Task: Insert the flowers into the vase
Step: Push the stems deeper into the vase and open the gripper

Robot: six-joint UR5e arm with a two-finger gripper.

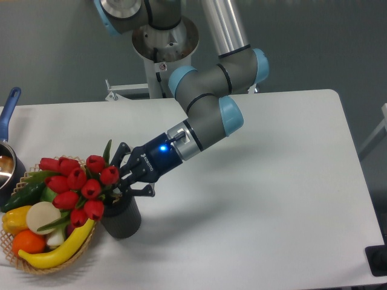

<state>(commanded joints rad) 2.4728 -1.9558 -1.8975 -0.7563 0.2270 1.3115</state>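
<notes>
**Inspector:** State of the end effector?

**Assistant:** The gripper [123, 179] is angled down to the left, clenched on the stems of the flowers [77, 185] just above the rim of the vase [123, 219]. A blue light glows on its wrist.

**Inspector:** Where do the task items stand?

**Assistant:** The vase stands upright on the white table [254, 199], near its front left. The stems appear to reach into its opening, though the exact depth cannot be told. The red heads lean left, overhanging the neighbouring basket [42, 267].

**Inspector:** Obstructions?

**Assistant:** The basket sits just beside the vase, on its left. It holds a banana [60, 249], an orange [28, 241], a green pepper [25, 193] and a white round item [42, 216]. The blooms cover part of these. A blue-handled pot [8, 130] sits at the left edge, behind the basket.
</notes>
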